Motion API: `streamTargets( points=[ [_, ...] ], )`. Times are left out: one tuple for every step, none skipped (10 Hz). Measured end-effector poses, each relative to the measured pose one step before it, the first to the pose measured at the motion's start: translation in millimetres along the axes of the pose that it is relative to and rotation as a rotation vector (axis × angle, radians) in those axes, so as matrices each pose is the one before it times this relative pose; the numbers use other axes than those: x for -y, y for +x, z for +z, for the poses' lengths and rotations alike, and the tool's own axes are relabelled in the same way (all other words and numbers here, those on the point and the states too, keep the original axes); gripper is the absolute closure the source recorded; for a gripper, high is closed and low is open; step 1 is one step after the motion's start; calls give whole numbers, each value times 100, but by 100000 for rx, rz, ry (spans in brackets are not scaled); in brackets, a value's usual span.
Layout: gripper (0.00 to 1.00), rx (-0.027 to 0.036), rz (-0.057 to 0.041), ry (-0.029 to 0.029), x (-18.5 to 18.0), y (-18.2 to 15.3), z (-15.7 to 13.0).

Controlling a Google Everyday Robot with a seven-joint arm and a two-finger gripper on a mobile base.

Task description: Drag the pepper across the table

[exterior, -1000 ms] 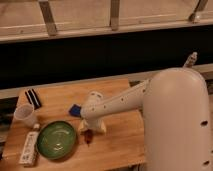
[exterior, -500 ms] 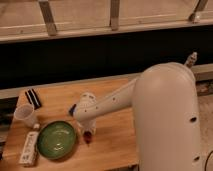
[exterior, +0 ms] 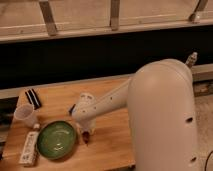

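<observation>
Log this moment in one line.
pincer: low, at pepper | pepper: on table, beside green bowl | task: drag pepper

Claw [exterior: 86, 130] at pepper [exterior: 86, 138] (nxt to grn bowl [exterior: 56, 140]).

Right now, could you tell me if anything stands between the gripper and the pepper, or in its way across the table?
Nothing visible separates them: the gripper sits right at the pepper. The green bowl lies close on the picture's left and would block a drag that way; rightward the table shows bare wood.
</observation>
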Motion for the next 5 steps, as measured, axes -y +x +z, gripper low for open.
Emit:
streamTargets(
  points=[
    [100, 944, -1167, 4521, 891, -930, -1183],
    [100, 489, -324, 1780, 471, -613, -715],
    [100, -33, 50, 1869, 809, -418, -389],
    [100, -406, 1306, 1760, 1458, -337, 56],
    [100, -1516, 1924, 540, 1220, 1, 633]
  ],
)
